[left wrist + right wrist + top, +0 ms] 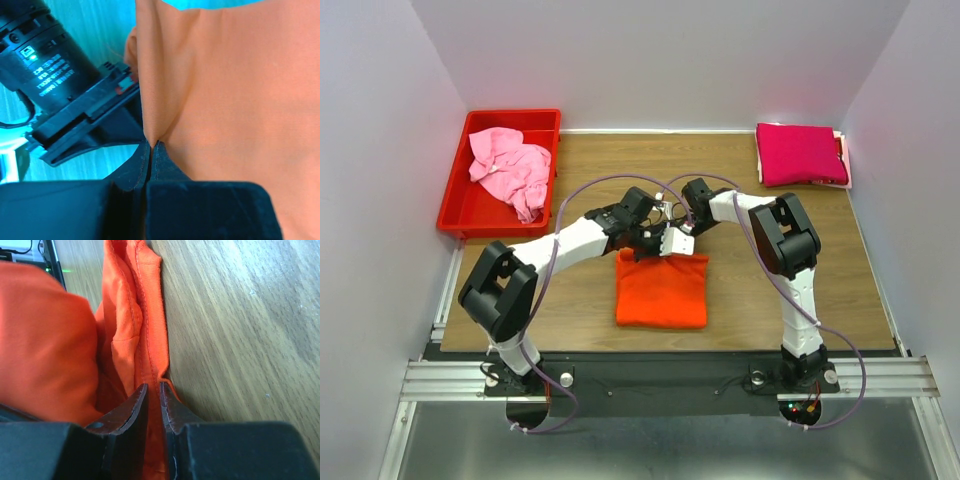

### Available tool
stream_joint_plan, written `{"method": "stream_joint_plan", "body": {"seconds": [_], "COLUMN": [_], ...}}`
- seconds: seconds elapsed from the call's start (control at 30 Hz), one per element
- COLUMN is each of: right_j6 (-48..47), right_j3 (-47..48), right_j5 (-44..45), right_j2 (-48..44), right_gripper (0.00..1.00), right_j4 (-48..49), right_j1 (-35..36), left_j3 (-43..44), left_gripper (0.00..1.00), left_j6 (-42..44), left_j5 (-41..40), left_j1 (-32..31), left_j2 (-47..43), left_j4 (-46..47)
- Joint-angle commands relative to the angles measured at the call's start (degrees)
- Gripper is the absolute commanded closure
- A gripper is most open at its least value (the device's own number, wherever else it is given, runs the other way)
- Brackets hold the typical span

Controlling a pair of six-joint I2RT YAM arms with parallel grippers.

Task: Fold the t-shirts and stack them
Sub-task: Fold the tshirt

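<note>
My left gripper [151,145] and right gripper [154,388] each pinch the far edge of the folded bright orange cloth t-shirt [662,292] by the near edge of the wooden desk [770,300], with a magenta cloth t-shirt [800,153] folded at its far right corner and a light pink one [508,168] crumpled in the red plastic bin [450,205].

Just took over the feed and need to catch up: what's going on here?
The orange t-shirt lies folded mid-table. The left end effector and right end effector are each pinched shut on its far edge. A magenta t-shirt sits folded at the far right corner; a light pink t-shirt lies crumpled in the red bin.
</note>
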Motion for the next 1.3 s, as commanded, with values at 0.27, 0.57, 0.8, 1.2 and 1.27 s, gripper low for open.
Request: {"method": "stream_joint_plan", "body": {"seconds": [0.27, 0.57, 0.8, 1.2, 1.27], "right_j6": [-2.85, -3.11, -3.20, -2.15, -2.15], "right_j3": [-0.44, 0.09, -0.09, 6.40, 8.35], "right_j5": [4.45, 4.98, 4.98, 14.99, 16.31], "right_j2": [2.59, 3.04, 3.12, -1.62, -2.67], "right_gripper": [0.78, 0.78, 0.78, 0.60, 0.52], "right_j4": [0.90, 0.90, 0.90, 0.46, 0.11], "right_j1": [0.26, 0.26, 0.26, -2.38, -2.99], "left_j3": [4.88, 3.74, 4.18, 1.81, 1.98], "left_gripper": [1.00, 1.00, 1.00, 0.97, 0.93], "left_j6": [3.89, 3.54, 4.15, 4.94, 5.29], "left_j5": [-1.61, -0.82, -0.64, -2.05, -2.14], "left_j1": [3.30, 4.18, 4.10, 4.27, 4.27], "left_j2": [5.67, 4.19, 1.89, 4.62, 4.44], "left_j4": [1.55, 2.52, 1.73, 5.51, 5.25]}}
